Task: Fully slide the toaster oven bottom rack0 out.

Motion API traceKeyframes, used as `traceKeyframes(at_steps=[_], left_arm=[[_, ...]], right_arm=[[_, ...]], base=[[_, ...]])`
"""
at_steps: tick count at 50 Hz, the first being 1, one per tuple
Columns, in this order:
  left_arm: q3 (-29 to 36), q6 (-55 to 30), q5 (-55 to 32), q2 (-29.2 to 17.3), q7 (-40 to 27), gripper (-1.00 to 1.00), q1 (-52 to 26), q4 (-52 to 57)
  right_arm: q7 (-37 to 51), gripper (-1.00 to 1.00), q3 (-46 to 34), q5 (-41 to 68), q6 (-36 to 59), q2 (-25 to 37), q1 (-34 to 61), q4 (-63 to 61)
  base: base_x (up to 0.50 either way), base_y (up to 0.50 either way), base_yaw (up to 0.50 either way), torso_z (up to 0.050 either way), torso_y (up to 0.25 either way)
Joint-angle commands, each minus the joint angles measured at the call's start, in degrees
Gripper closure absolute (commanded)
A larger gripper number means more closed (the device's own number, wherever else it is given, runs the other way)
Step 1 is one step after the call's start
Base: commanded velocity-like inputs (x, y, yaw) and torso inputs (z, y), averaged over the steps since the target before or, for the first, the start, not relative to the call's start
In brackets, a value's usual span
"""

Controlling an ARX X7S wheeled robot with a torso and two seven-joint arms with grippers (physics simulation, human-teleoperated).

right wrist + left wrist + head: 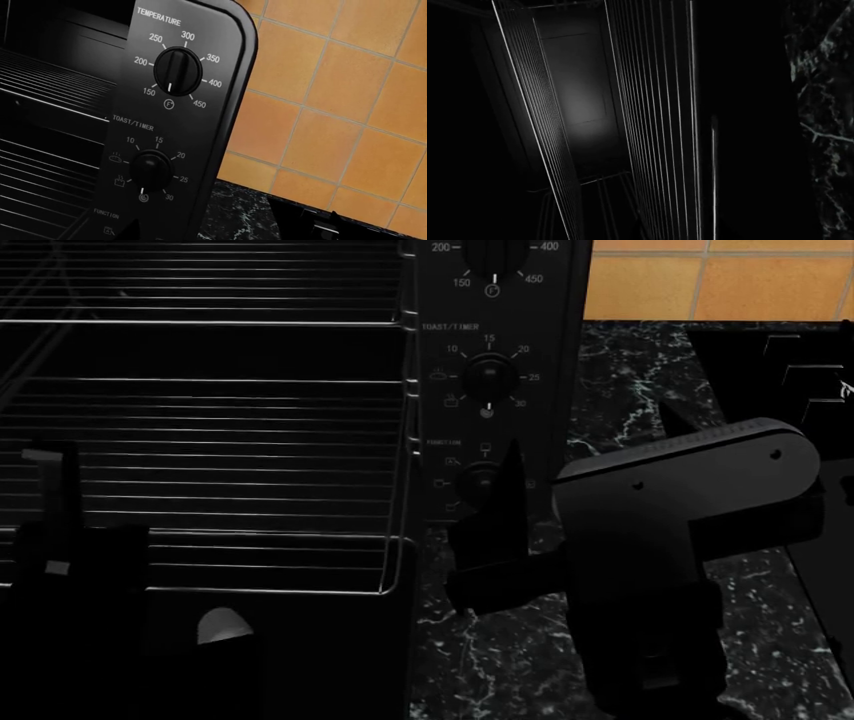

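The toaster oven stands open; its knob panel also shows in the right wrist view. The bottom rack0, a silvery wire grid, sticks out over the lowered door, its front rim near me. In the left wrist view it runs close by, edge-on. My left gripper is at the rack's front left, one finger lying over the wires, the jaws open. My right gripper hangs open and empty in front of the knob panel; one dark fingertip shows in the right wrist view.
An upper rack sits inside the oven above. The lowered door lies under the rack's front. Black marble countertop and a black cooktop lie to the right. Orange wall tiles stand behind.
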Motion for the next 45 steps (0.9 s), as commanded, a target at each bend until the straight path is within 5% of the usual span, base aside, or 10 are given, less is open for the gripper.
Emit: traceKeyframes(at_steps=[1,9,18,19,34,45], left_arm=[[-9.1,8.8,11.0,6.8,-0.2,1.0,20.3,18.9],[-19.4,25.5,14.4,14.6,-0.3,1.0,32.1,25.6],[-22.6,31.5,14.6,17.2,-0.7,1.0,35.7,27.5],[-23.1,32.1,14.5,17.6,-0.5,-1.0,35.7,27.8],[-26.1,39.7,16.5,22.5,-0.1,-1.0,37.6,30.8],[-7.0,32.1,37.7,22.5,-0.1,-1.0,40.7,30.8]], right_arm=[[-0.3,-1.0,0.4,0.3,0.8,0.0,-0.1,-1.3],[-0.3,-1.0,0.4,0.5,1.5,0.0,-0.3,-2.7],[-0.1,-1.0,0.3,0.7,2.0,0.1,-0.4,-3.4],[-0.1,-1.0,0.3,0.7,1.9,0.1,-0.4,-3.3],[-0.1,-1.0,0.7,1.0,2.8,0.4,-0.2,-4.4],[0.0,-1.0,0.0,1.1,5.7,0.7,-0.4,-9.1]], base=[[-0.02,0.0,0.01,0.0,0.0],[-0.02,0.0,0.01,-0.009,0.0],[-0.03,0.0,0.01,-0.011,0.001],[-0.03,0.0,0.01,-0.012,0.01],[-0.02,0.0,0.01,-0.008,0.001],[0.0,0.0,0.0,0.0,0.0]])
